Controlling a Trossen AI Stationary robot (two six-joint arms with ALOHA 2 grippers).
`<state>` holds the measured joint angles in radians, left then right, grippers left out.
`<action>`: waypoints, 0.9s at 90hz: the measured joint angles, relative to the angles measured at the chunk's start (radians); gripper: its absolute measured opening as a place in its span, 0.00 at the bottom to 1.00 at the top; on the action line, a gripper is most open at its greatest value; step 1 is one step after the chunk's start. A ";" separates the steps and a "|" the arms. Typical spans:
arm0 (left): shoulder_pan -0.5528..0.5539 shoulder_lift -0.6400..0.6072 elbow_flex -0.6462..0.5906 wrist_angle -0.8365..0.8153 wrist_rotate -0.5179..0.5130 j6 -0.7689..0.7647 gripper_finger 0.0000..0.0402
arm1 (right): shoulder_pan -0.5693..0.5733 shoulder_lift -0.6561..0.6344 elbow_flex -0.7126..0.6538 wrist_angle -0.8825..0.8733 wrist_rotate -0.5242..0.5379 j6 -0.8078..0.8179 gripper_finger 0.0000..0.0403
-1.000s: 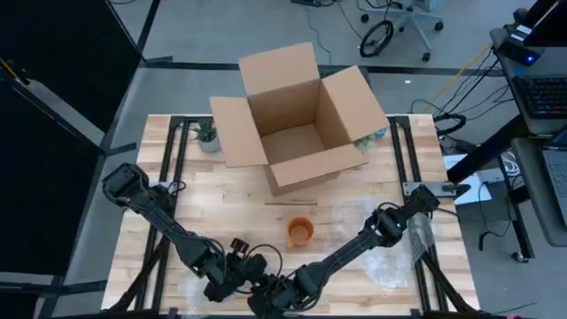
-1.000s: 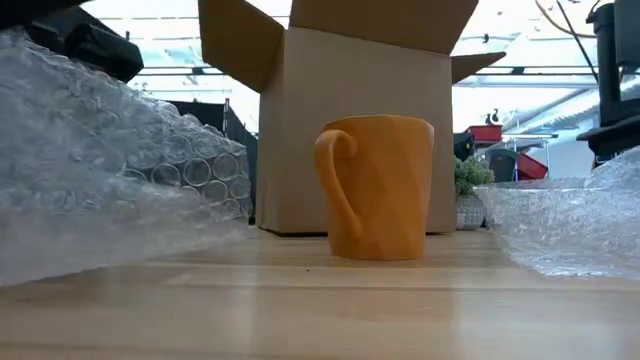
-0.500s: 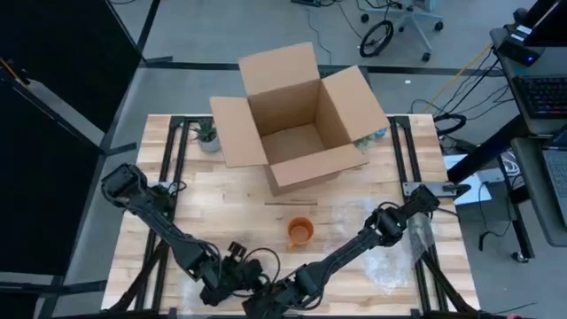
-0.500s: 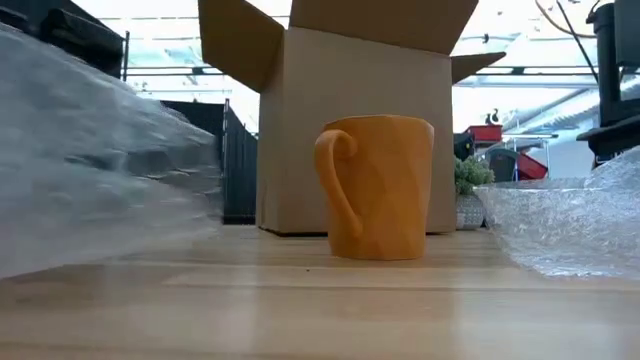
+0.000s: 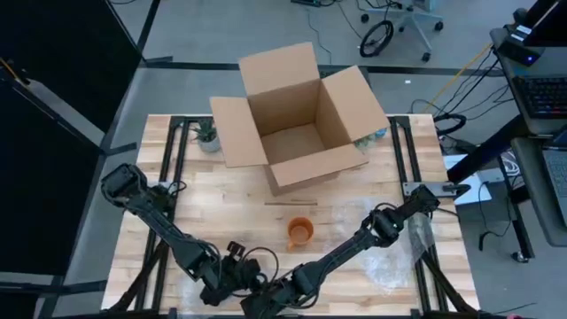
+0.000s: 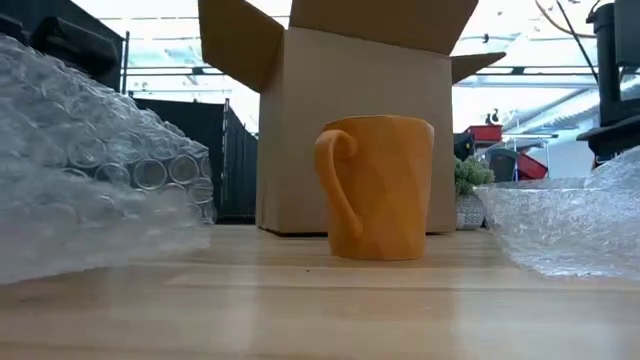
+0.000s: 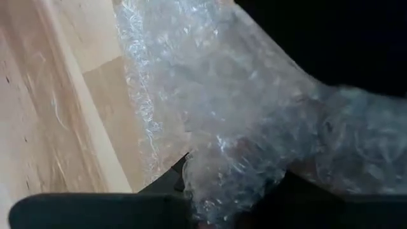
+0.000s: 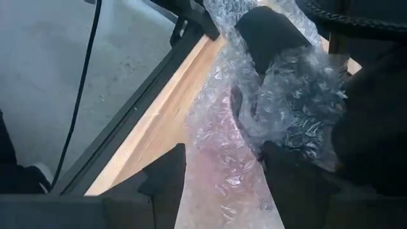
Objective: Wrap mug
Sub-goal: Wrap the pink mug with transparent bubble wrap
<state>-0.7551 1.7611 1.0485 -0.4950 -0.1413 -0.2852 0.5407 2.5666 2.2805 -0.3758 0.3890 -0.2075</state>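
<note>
Standing upright mid-table, your orange ceramic mug [image 5: 300,232] sits just near of the open cardboard box [image 5: 297,115]. Both end effectors, left [image 5: 232,285] and right [image 5: 266,301], meet at the near edge in the clear bubble wrap sheet [image 8: 245,127]; you cannot tell their finger states.

L wrist cam: you see crumpled bubble wrap [image 7: 254,121] filling the centre, draped over the wooden tabletop [image 7: 44,108] edge w/ dark background behind; part of a dark claw body lies along the bottom, fingers not discernible.
</note>
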 joint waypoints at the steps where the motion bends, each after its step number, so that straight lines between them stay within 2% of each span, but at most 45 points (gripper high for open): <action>1: 0.000 0.000 0.001 -0.002 0.000 -0.004 0.17 | 0.000 0.000 0.000 -0.004 0.000 0.000 0.48; 17: 0.000 0.006 0.069 -0.089 0.004 -0.023 0.18 | 0.007 -0.001 0.000 -0.024 0.009 0.002 0.48; 48: 0.001 0.007 0.142 -0.236 0.015 -0.036 0.33 | 0.011 0.004 -0.001 -0.017 0.013 0.006 0.48; 65: 0.000 0.007 0.171 -0.276 0.016 -0.047 0.35 | 0.010 0.004 -0.001 -0.015 0.017 0.004 0.48; 81: -0.002 0.007 0.217 -0.381 0.019 -0.053 0.35 | 0.010 0.002 -0.001 -0.010 0.021 -0.001 0.48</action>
<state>-0.7570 1.7683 1.2654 -0.8760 -0.1226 -0.3385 0.5507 2.5690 2.2795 -0.3859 0.4103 -0.2089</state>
